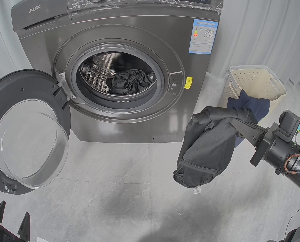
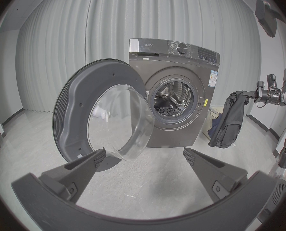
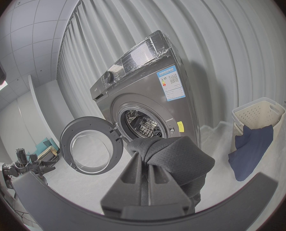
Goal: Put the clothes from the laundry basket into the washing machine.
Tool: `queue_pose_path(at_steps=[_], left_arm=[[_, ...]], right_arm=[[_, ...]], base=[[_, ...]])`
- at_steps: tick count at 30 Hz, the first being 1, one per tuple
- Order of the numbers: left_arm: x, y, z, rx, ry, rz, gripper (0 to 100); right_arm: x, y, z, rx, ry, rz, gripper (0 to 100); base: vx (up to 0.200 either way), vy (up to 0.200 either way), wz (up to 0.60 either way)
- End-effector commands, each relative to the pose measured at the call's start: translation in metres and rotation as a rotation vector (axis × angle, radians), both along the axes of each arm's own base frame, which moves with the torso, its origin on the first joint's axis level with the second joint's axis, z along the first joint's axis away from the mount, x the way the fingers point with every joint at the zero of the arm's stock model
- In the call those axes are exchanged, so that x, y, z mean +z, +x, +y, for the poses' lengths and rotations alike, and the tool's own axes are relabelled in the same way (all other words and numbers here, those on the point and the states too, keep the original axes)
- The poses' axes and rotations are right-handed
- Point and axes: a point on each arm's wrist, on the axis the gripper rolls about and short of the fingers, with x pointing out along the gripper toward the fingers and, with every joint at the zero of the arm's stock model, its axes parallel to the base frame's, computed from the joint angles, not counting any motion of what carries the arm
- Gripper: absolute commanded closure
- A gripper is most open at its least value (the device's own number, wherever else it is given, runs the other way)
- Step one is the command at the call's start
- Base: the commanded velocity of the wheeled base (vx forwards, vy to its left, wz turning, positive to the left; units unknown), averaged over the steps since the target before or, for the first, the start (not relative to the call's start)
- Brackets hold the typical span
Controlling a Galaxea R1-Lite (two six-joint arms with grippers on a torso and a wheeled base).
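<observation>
A grey washing machine [image 1: 123, 27] stands with its round door [image 1: 25, 131] swung wide to the left. Dark clothes [image 1: 129, 81] lie inside its drum. My right gripper [image 1: 239, 123] is shut on a dark grey garment [image 1: 207, 148], which hangs above the floor to the right of the machine's front. In the right wrist view the fingers [image 3: 139, 177] pinch a fold of that garment [image 3: 178, 158]. Behind it stands the cream laundry basket [image 1: 257, 81] with a navy cloth [image 1: 254, 105] draped over its rim. My left gripper [image 2: 143, 159] is open and low, near the door.
Pale curtains [image 2: 69, 48] run along the wall behind the machine. Grey floor tiles [image 1: 123, 192] lie bare in front of the drum. The open door [image 2: 98, 113] juts out on the left side.
</observation>
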Motion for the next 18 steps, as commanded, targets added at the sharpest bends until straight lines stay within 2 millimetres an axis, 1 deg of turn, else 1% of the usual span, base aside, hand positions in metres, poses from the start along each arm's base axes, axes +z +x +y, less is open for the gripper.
queue_pose_path(at_steps=[1,7,13,18], left_arm=[[-0.0042,0.0002,0.0000,-0.001,0.000,0.002,0],[-0.0044,0.0002,0.0000,0.000,0.000,0.003,0],[-0.0044,0.0002,0.0000,-0.001,0.000,0.003,0],[-0.0042,0.0002,0.0000,-0.001,0.000,0.002,0]], right_arm=[[-0.0003,-0.0002,0.0001,0.001,-0.001,0.001,100],[-0.0005,-0.0002,0.0001,-0.001,-0.001,0.002,100],[-0.0005,-0.0002,0.0000,-0.002,-0.001,0.002,100],[-0.0025,-0.0007,-0.0004,-0.002,-0.006,0.008,100]], base=[[0.000,0.000,0.00],[0.200,0.000,0.00],[0.000,0.000,0.00],[0.000,0.200,0.00]])
